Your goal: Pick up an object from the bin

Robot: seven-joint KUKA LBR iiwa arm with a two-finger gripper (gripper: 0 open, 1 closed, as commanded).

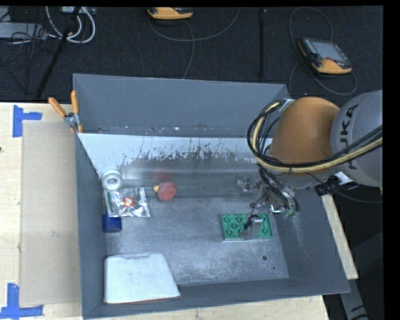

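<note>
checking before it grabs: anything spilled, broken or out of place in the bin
Nothing stands out. The gripper is over the green plate; the red ball, clear packet, blue block, white roll and white pad lie loose, none visibly damaged.

- Setting: robotics lab, a test cell.
- Grey industrial arm (369, 137) with black lettering on its casing comes in at 3 o'clock. Its wrist carries an orange cover (303, 134) ringed by black and yellow cable loops (261, 134).
- A grey metal bin (181, 84) at centre holds a few small loose things.
- Dark floor along 12 o'clock: loose cables (75, 25) at 11 o'clock, and orange-and-black handheld units at 12 o'clock (170, 11) and 1 o'clock (325, 55).
</note>
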